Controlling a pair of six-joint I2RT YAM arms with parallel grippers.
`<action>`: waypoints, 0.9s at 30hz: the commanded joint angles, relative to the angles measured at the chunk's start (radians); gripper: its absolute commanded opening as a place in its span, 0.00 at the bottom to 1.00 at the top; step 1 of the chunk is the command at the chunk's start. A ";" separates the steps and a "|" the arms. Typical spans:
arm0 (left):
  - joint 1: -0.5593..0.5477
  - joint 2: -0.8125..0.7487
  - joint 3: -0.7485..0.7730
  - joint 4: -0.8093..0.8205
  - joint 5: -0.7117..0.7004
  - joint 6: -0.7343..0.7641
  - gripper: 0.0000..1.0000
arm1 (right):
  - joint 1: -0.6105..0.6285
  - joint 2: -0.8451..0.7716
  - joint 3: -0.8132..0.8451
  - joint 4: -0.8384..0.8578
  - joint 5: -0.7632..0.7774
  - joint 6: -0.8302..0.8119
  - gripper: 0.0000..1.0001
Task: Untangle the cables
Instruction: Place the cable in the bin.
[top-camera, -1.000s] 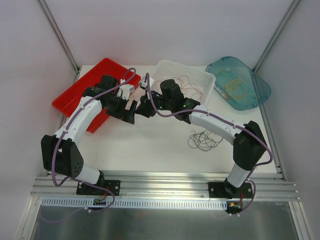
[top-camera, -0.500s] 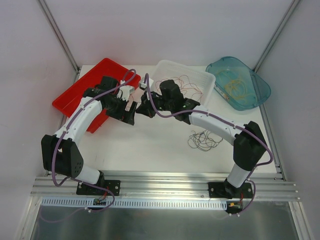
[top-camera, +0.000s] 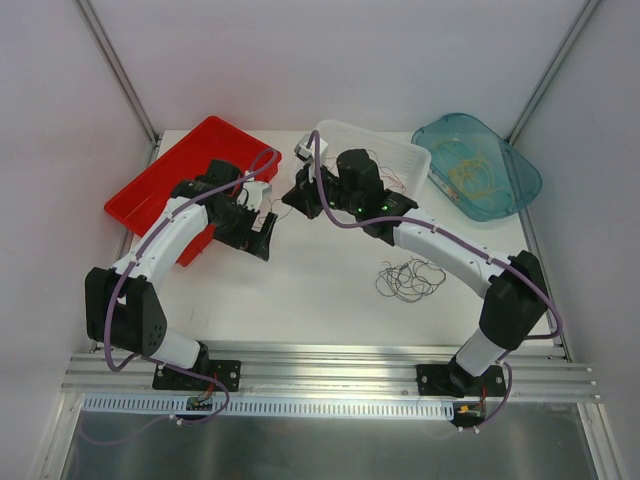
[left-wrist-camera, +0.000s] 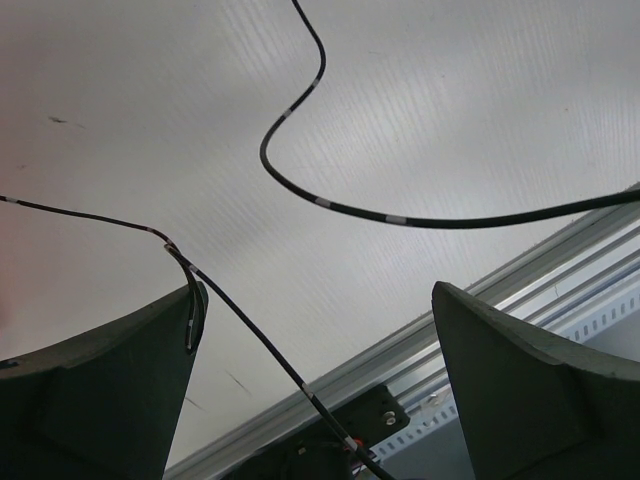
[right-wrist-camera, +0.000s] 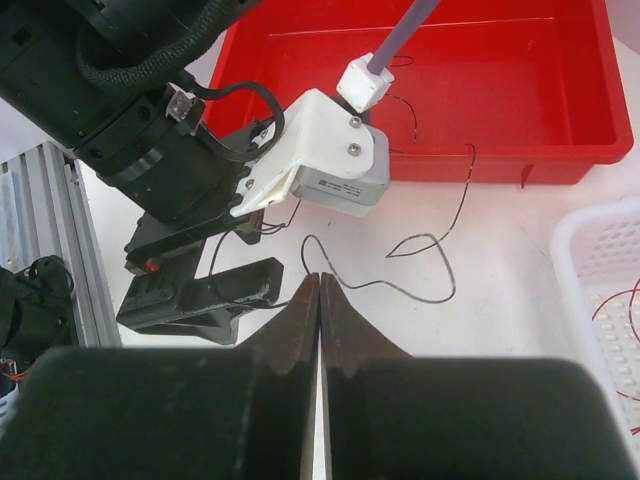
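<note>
left gripper (left-wrist-camera: 318, 292): fingers apart | right gripper (right-wrist-camera: 320, 280): fingers pressed together

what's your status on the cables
left gripper open, black cable draped over one finger. right gripper shut, cable at its tips. tangled pile loose on table.

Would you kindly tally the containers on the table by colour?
red tray: 1
white basket: 1
teal tub: 1
Total: 3
</note>
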 joint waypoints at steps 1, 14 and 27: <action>-0.010 -0.027 0.002 -0.016 0.030 0.015 0.96 | -0.002 -0.034 0.036 0.028 0.014 0.017 0.01; -0.010 0.002 0.035 -0.033 -0.027 -0.034 0.97 | 0.062 -0.064 0.054 -0.210 -0.024 -0.173 0.60; -0.018 0.004 0.052 -0.053 -0.038 -0.043 0.97 | 0.140 -0.034 0.085 -0.142 0.177 -0.132 0.95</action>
